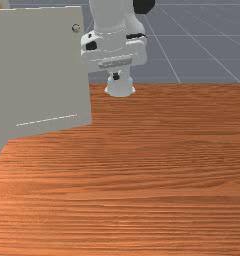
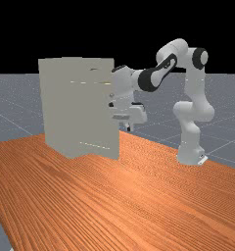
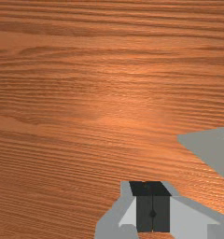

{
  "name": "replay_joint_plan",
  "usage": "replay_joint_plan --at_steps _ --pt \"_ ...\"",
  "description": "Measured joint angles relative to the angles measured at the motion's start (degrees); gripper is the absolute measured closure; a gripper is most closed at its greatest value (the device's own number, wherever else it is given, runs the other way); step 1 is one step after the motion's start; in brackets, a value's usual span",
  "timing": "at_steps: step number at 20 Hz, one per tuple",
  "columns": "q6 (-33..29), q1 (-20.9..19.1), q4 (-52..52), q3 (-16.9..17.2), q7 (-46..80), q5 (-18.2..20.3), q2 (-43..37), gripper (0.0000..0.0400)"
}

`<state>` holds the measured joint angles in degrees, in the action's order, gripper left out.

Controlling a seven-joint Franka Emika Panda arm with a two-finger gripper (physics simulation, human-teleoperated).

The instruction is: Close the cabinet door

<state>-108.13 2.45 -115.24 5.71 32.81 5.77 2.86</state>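
- As you go L to R in the front view, the cab. door (image 1: 42, 75) comes first, swung out, on that view's left of your gripper (image 1: 116, 76).
- Next, nearer the gripper, you get its knob (image 1: 76, 28), close to the free edge; the panel stands upright & runs away from your fingers.
- Then the free edge, just beside the hand, w/ a corner near the fingers in the wrist view; can't tell if hand & edge touch.
- Last, your gripper: fingers together, no gap, nothing held. Prob. no grasp req'd; you'd want the tips against the knob-side face, approx. at the free edge, then push.
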Motion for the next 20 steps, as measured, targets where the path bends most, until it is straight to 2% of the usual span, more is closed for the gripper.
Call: replay_joint_plan --at_steps 7,12,14,16,20 --pt "-3.1 0.0 3.9 0.4 7.0 0.8 4.0 0.04" --pt "-3.3 0.3 6.7 2.9 8.0 0.7 5.3 0.04" --pt "-3.4 1.6 7.3 4.4 7.8 0.1 5.5 0.04" --pt "-3.9 3.5 7.1 6.4 7.7 -2.3 5.6 0.04" --pt "-3.8 8.7 6.0 12.0 7.3 -5.8 5.2 0.04"
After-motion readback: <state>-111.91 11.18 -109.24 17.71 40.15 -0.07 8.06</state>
